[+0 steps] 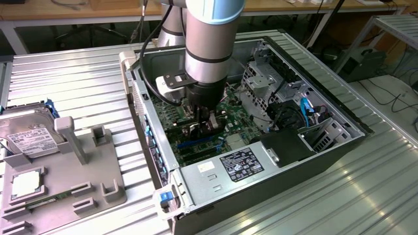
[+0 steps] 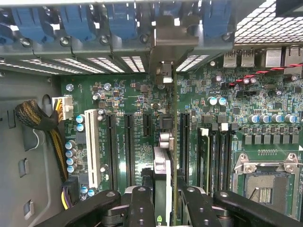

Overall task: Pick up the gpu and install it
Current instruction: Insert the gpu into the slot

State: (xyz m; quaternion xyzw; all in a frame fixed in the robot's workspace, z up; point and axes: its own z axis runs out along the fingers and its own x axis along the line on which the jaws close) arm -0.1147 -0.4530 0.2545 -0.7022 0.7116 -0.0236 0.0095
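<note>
My gripper (image 1: pixel 199 122) is deep inside the open computer case (image 1: pixel 339 112), low over the green motherboard (image 1: pixel 228 110). In the wrist view the gripper (image 2: pixel 163 201) is shut on the gpu (image 2: pixel 174 142). The gpu is a thin card seen edge-on, gripped between the two black fingers (image 2: pixel 142 205). It runs along the row of long black expansion slots (image 2: pixel 129 146). Its silver bracket (image 2: pixel 164 45) sits at the case's rear slot openings, under the blue latches (image 2: pixel 71 21). Whether its lower edge is in a slot is hidden.
A grey parts fixture (image 1: pixel 65 181) stands at the exterior view's left with a hard drive (image 1: pixel 26 132) and a chip (image 1: pixel 26 183). Inside the case are the drive cage (image 1: pixel 261 83), the power supply (image 1: pixel 242 166), a cable bundle (image 2: pixel 38 118) and the processor socket (image 2: pixel 265 184).
</note>
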